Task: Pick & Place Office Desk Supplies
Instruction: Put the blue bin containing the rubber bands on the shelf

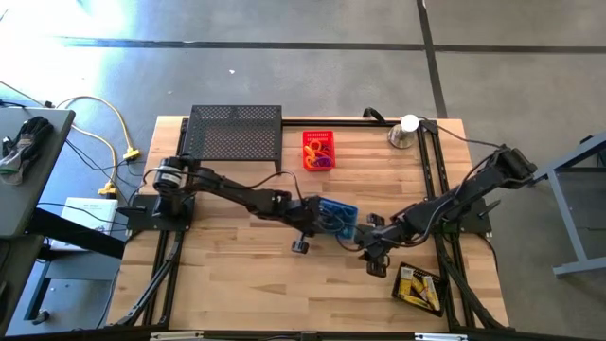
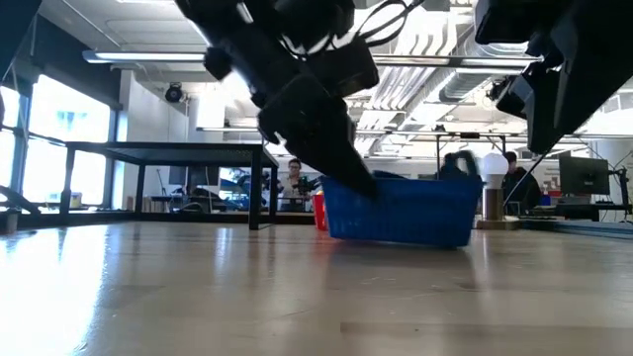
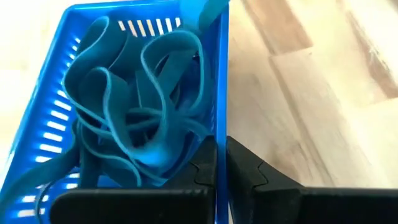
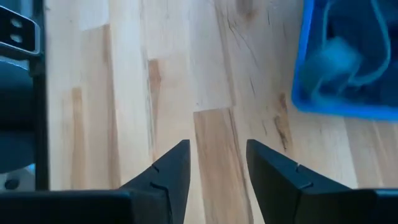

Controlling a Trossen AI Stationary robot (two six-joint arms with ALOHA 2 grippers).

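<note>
Bench (image 1: 237, 284): pale wood planks, both arms reaching toward its middle.

Blue basket (image 1: 338, 217): slotted plastic, standing at mid-bench, holding a tangle of thin band loops (image 3: 134, 118), which looked teal in the left wrist view.

Left tool (image 3: 221, 163): clenched on the blue basket's side wall, one finger inside and one outside, the wall pinched between them. In the low view the dark arm came down onto the basket's near corner.

Right tool (image 4: 217, 165): released, jaws apart and empty, hovering over bare bench just beside the blue basket, which showed at the edge of its own wrist view.

Red basket (image 1: 318, 150): farther back on the bench, holding small orange and purple loops.

Yellow-and-white boxes (image 1: 418, 285): in a dark tray near the front right corner, well apart from both tools.

Black mesh shelf (image 1: 235, 133): back left. Silver dome with white ball (image 1: 407, 130): back right.

Handling note, as judgement: the step in hand appeared to be moving the blue basket by its wall. A one-sided pinch would tip it, so a low, slow drag or lift, kept level, should keep the bands from spilling; the right tool should stay clear of the path.
</note>
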